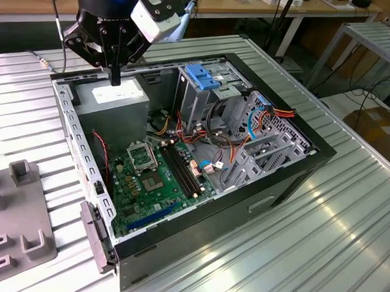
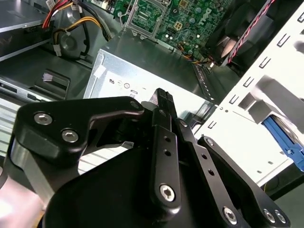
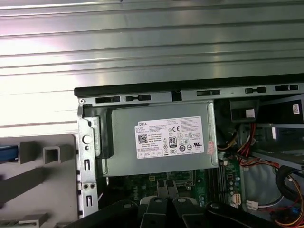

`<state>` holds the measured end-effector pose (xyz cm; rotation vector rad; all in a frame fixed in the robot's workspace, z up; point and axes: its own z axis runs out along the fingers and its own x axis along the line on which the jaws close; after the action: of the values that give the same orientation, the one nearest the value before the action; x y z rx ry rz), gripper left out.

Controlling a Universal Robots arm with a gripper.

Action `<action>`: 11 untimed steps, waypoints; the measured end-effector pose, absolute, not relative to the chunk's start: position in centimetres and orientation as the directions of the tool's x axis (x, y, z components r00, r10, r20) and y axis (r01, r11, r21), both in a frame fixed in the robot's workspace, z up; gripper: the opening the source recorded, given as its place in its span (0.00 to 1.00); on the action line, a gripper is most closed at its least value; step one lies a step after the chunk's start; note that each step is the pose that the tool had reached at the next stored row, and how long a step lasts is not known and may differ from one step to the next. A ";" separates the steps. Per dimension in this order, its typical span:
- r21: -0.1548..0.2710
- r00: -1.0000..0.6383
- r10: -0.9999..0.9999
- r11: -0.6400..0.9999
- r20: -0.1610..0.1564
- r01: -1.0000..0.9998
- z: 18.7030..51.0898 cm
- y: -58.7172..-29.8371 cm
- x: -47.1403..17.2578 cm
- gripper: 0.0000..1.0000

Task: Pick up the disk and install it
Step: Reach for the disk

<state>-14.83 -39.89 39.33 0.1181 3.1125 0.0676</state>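
The end effector (image 1: 115, 76) is set narrow, its fingers tip against tip, and nothing is held between them; the same closed linkage is seen in both wrist views. It is poised just above the power supply (image 1: 113, 98), inside the corner of the open computer case (image 1: 290, 181) nearest the tabletop's (image 1: 345, 241) far edge, at the exterior view's left. Further along the case's far wall stands the drive cage (image 1: 203, 101), topped by its blue latch (image 1: 200, 76).

The disk (image 2: 284, 138) is taken to be the blue-railed piece glimpsed in the second wrist view beyond the case's slotted side wall (image 2: 247, 109). A blue edge is also caught in the first wrist view beside the grey fixture (image 3: 42, 166). The disk is therefore judged to lie outside the case, at that fixture, toward the tabletop's edge at the exterior view's left. It is well apart from the end effector, with the case wall between them.

The pick is judged not yet begun. To do it well, the case wall is best cleared at height. The fingers should be opened wide before any descent. The disk should be taken squarely across its railed long sides, so that it is not carried tilted.
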 end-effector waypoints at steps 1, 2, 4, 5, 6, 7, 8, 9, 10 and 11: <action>0.044 -0.997 0.076 0.996 -0.024 0.075 39.3 -39.9 -14.9 0.10; 0.044 -0.997 0.076 0.996 -0.024 0.075 39.3 -39.9 -15.0 0.10; 0.044 -0.997 0.076 0.996 -0.024 0.075 39.3 -39.9 -15.2 0.10; 0.044 -0.997 0.076 0.996 -0.024 0.075 39.3 -39.9 -15.4 0.10; 0.044 -0.997 0.076 0.996 -0.025 0.075 39.3 -39.9 -15.5 0.10; 0.044 -0.997 0.076 0.996 -0.024 0.075 39.3 -39.9 -15.6 0.10; 0.044 -0.997 0.076 0.996 -0.024 0.075 39.3 -39.9 -15.7 0.10; 0.044 -0.997 0.076 0.996 -0.024 0.075 39.3 -39.9 -15.9 0.10; 0.044 -0.997 0.076 0.996 -0.025 0.075 39.3 -39.9 -16.1 0.10; 0.044 -0.997 0.076 0.996 -0.024 0.075 39.3 -39.9 -16.3 0.10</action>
<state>-16.26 -39.89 39.32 0.1178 3.1125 0.0676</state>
